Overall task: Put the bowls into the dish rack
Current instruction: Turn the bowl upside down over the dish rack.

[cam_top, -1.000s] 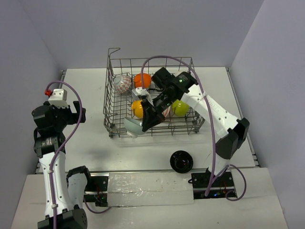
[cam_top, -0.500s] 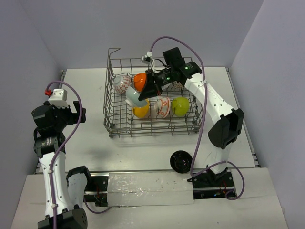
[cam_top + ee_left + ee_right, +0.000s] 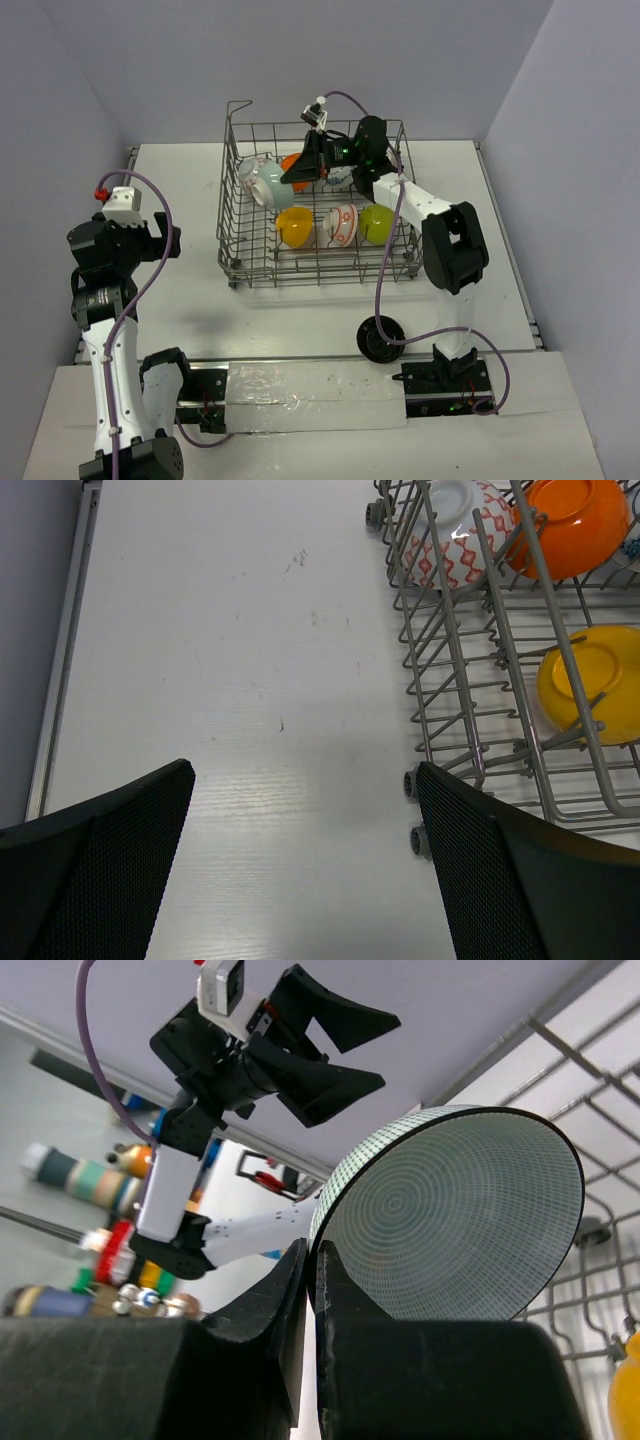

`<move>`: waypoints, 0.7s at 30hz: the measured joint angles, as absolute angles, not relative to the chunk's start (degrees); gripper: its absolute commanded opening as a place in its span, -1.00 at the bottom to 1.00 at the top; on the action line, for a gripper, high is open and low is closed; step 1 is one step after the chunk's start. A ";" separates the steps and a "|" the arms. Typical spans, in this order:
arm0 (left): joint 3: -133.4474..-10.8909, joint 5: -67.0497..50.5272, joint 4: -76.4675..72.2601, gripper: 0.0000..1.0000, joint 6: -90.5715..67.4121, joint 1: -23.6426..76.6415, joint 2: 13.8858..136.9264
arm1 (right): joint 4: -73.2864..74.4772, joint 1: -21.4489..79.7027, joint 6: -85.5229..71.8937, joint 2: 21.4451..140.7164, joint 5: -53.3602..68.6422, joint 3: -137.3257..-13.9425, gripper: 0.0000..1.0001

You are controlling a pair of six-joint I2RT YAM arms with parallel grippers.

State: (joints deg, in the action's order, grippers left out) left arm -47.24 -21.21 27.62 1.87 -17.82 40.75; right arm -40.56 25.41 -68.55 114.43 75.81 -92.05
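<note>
Pinching the rim of a pale teal round bowl (image 3: 262, 183), the right tool (image 3: 311, 1260) has its two dark fingers nearly together, with only the bowl's thin edge between them. The bowl is turned on its side above the back-left part of the grey wire dish rack (image 3: 232, 205), just beside an orange round bowl (image 3: 297, 165); whether it touches the tines cannot be told. From the right wrist, its surface shows fine concentric rings, a band of tiny checks and a dark lip.

Lower in the rack, a yellow bowl (image 3: 293, 227), a white bowl with red markings (image 3: 343, 224) and a lime green bowl (image 3: 376, 224) stand on edge in a row. The left wrist view also shows a white bowl with a red lattice pattern (image 3: 455, 530) in the far corner.

A glossy black bowl (image 3: 381, 338) sits on the white counter (image 3: 180, 290), in front of the rack and apart from it.

The left tool (image 3: 302, 770) hangs over bare counter beside the rack, spread wide and holding nothing.
</note>
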 measured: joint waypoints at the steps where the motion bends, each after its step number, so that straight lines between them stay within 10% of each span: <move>1: -47.20 -21.21 27.66 0.98 1.85 -17.82 40.75 | -42.92 25.19 -71.02 114.91 75.77 -91.15 -1.00; 21: -46.83 -21.65 27.44 0.99 1.85 -18.37 41.34 | -40.32 23.51 -72.77 123.42 69.76 -91.94 -1.00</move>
State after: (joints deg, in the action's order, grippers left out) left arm -46.83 -21.65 27.44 1.85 -18.37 41.34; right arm -40.32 23.51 -72.77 123.42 69.76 -91.94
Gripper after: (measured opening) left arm 0.991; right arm 0.097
